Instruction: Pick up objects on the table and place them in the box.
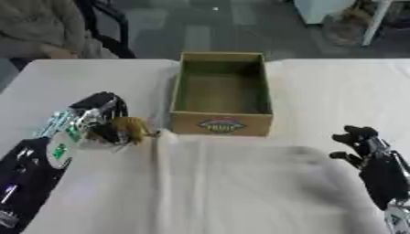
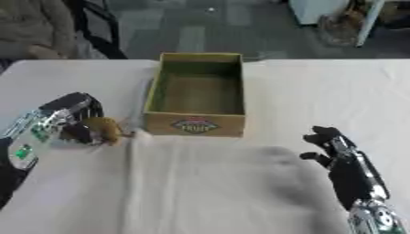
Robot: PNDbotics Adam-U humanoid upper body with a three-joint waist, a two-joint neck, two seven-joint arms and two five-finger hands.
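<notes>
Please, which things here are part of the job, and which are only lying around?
Part of the job:
- small brown-yellow object, held in the left hand
- open cardboard box
- right hand, idle near the lower corner

Only lying around:
- white tablecloth

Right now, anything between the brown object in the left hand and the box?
Only the box's own near-left wall. The left hand is curled round the brown object just left of the box's front corner, low near the cloth, so it must rise over the rim. The box looks empty.
</notes>
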